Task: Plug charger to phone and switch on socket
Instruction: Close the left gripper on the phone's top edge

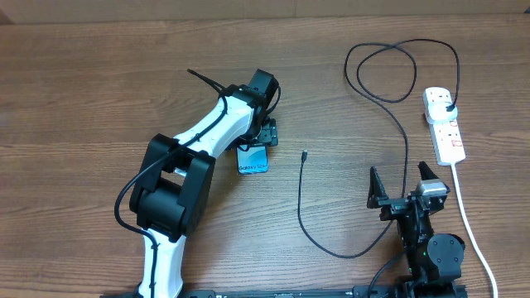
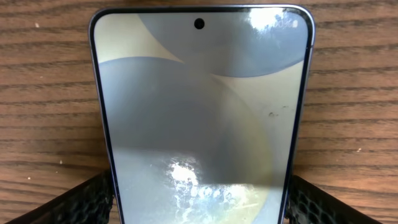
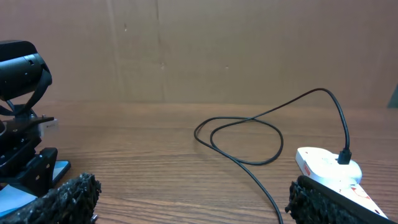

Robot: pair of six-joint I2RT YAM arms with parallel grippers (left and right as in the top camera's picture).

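The phone [image 1: 252, 158] lies flat on the wooden table, light blue screen up; it fills the left wrist view [image 2: 199, 118]. My left gripper [image 1: 263, 135] straddles its middle, with a finger against each long edge [image 2: 199, 205]. The black charger cable [image 1: 406, 141] loops from its plug [image 1: 447, 106] in the white socket strip [image 1: 445, 124] down to a small connector tip [image 1: 304, 154], which lies free on the table right of the phone. My right gripper [image 1: 404, 184] is open and empty near the front edge, and the cable passes below its fingers [image 3: 193, 199].
The strip's thick white cord [image 1: 468, 215] runs to the front right edge, beside my right arm. In the right wrist view the cable [image 3: 249, 158], the strip [image 3: 323, 163] and a corner of the phone [image 3: 18, 193] under the left arm show. A brown wall stands behind.
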